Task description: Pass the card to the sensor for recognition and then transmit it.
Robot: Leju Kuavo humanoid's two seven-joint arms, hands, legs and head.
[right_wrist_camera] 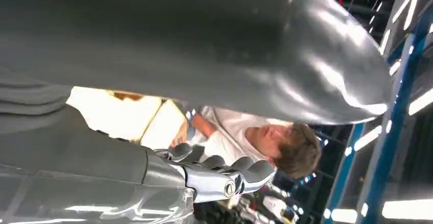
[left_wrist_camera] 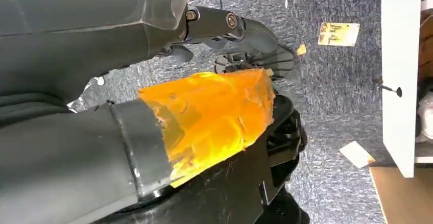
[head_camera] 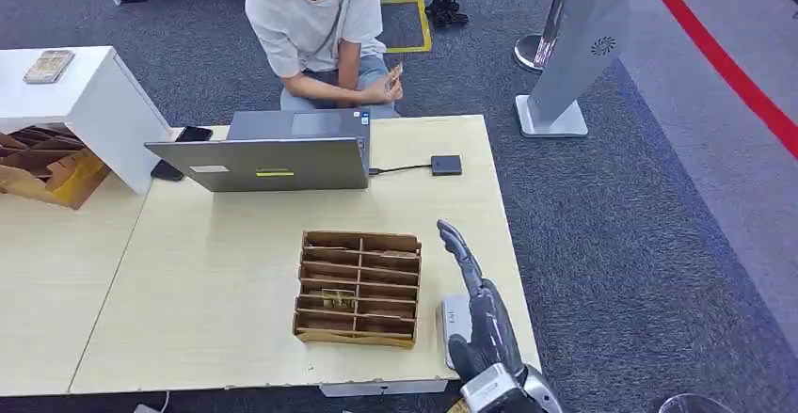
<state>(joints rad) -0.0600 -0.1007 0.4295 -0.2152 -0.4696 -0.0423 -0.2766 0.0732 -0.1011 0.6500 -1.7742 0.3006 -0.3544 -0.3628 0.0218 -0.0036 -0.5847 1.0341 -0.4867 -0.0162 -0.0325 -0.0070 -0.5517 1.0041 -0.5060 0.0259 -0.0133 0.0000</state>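
- Nearest the robot, the right hand [head_camera: 475,305] rises over the table's near right corner, fingers stretched out straight and apart, nothing in it; the right wrist view shows those fingers [right_wrist_camera: 240,170] extended too.
- Just under that hand, at the table's [head_camera: 216,281] near right edge, lies a small grey sensor pad [head_camera: 454,324], partly covered by the wrist.
- The left hand [left_wrist_camera: 204,81] shows in the left wrist view hanging over grey carpet, its thumb wrapped in orange tape [left_wrist_camera: 214,114]; dark fingers [left_wrist_camera: 230,27] reach past it, but whether they hold anything cannot be told.
- Left of the sensor pad, near the front edge, sits a brown cardboard organiser [head_camera: 359,288] split into slots; one yellowish card [head_camera: 338,299] lies in a middle slot.
- Further back, an open grey laptop [head_camera: 278,154] stands near the far edge with its lid toward the robot.
- A black cable runs from it to a small dark box [head_camera: 446,165] toward the far right corner.
- A black phone [head_camera: 193,135] lies by the laptop's left side.
- Beyond the far edge, a person [head_camera: 320,27] in a white T-shirt crouches, holding a card [head_camera: 395,71] up in one hand.
- Far left, a white stand [head_camera: 80,103] carries a small object on top, cardboard boxes [head_camera: 42,164] beneath it.
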